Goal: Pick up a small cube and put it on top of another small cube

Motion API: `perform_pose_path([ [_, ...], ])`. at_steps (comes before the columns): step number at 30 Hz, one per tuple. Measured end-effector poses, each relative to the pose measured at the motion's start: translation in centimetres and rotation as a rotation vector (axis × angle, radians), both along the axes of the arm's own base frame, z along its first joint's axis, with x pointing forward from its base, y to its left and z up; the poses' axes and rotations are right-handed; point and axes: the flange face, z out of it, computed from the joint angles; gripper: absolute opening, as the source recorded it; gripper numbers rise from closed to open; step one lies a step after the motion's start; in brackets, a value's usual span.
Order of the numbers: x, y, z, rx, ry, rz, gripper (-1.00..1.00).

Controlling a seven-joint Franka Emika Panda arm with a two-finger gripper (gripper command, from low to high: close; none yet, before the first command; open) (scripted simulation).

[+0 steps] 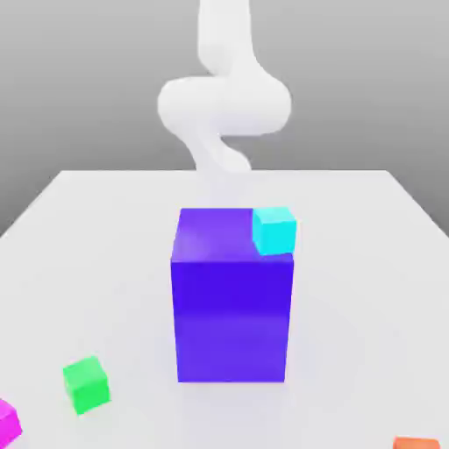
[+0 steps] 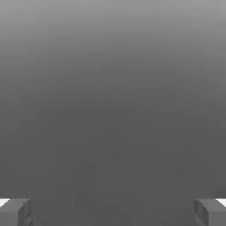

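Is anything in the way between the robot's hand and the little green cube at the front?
Probably: the big blue-purple block stands between the arm and the green cube.

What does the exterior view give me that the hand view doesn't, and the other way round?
Exterior view: the arm, blue block, cyan cube at its upper corner on the exterior view's right, green cube, magenta piece and orange piece, both cut off by the frame.
Hand view: open fingers, nothing between them, against plain grey.
Both: part of the robot.
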Motion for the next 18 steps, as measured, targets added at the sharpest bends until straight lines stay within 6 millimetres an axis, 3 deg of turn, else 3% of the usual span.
perform_pose_path([
  [4,4.8,-3.3,-4.8,0.046,0.098,-0.041,0.0],
  [9,9.4,-7.7,-11.5,0.095,0.213,-0.103,0.0],
  [14,12.5,-12.3,-19.1,0.135,0.324,-0.175,0.0],
  [18,13.7,-16.4,-25.5,0.161,0.412,-0.245,0.0],
])
